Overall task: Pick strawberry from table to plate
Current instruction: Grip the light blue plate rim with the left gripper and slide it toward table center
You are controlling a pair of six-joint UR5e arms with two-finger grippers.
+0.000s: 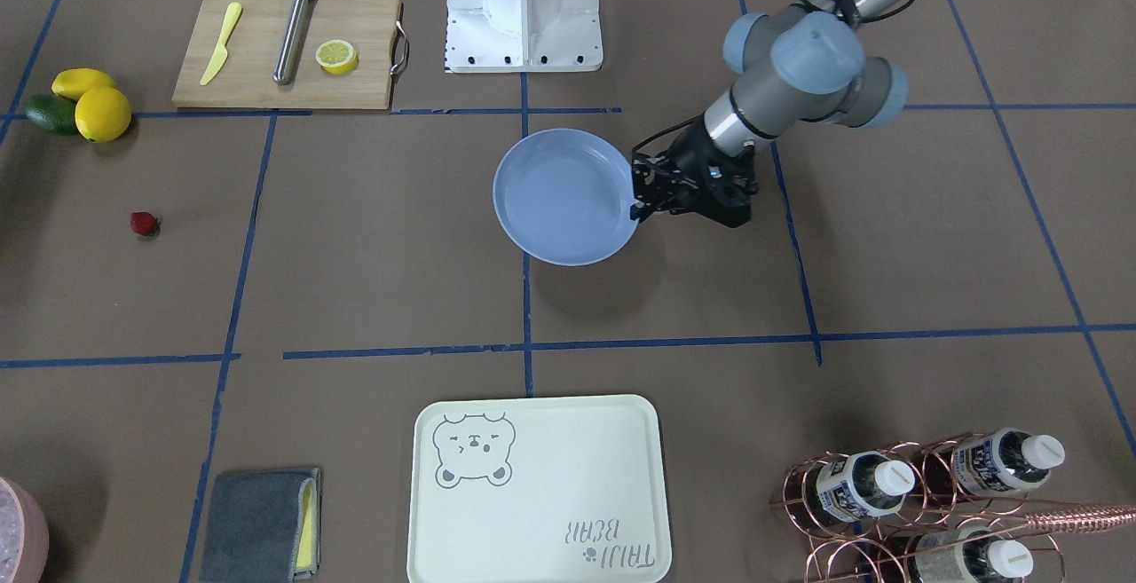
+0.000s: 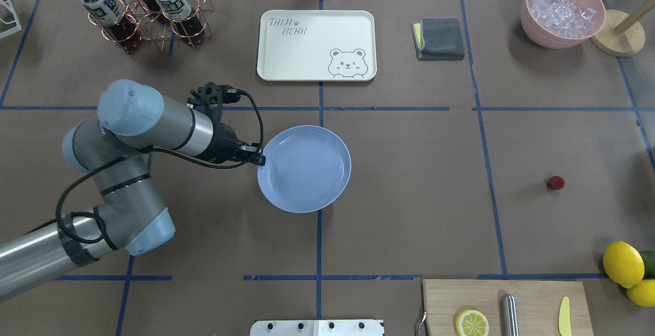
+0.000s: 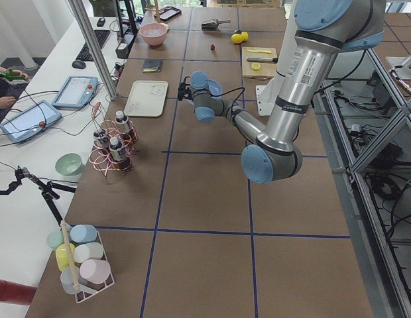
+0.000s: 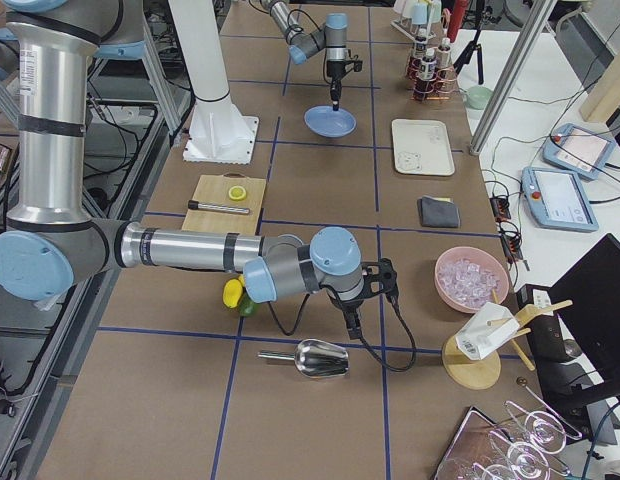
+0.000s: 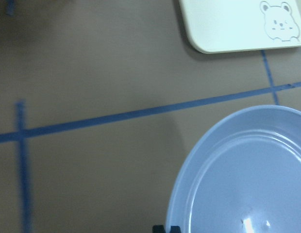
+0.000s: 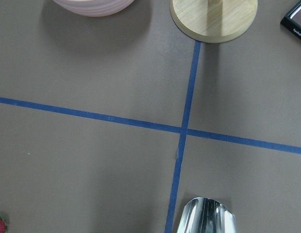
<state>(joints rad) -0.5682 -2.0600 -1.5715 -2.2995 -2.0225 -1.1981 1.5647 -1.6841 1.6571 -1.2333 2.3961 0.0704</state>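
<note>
Nearest the robot's base, a board (image 2: 445,295) carries a lemon half (image 2: 472,322), a metal rod (image 2: 509,315) and a yellow knife (image 2: 564,316). Two lemons (image 2: 623,263) lie just beyond its right end, touching each other.

Above the middle of the desk (image 2: 409,213) is the plate (image 2: 307,172), held by its rim in the left gripper. The left gripper (image 2: 260,160) points down at the plate's left rim. It is narrow, with its fingertips (image 5: 165,228) close together on that edge.

The strawberry (image 2: 556,182) lies on the desk well to the right of the plate and well apart from the left gripper. It is farther from the robot than the lemons.

The right gripper (image 4: 355,328) hangs well above the desk's right end, near a metal scoop (image 4: 315,358). The strawberry shows only at the bottom left corner of the right wrist view. I cannot tell whether this gripper is wide or narrow.

In the far row, a cream tray (image 2: 307,44) bears a bear drawing and the words "TAIJI BEAR". To its right is a folded grey cloth (image 2: 440,38). Further right, a pink bowl (image 2: 532,24) is full of ice (image 2: 563,7), with a round wooden stand (image 2: 616,39) touching or just beside it. At the far left, a copper wire rack (image 2: 128,44) holds three bottles (image 2: 105,6) whose labels are too small to read.
</note>
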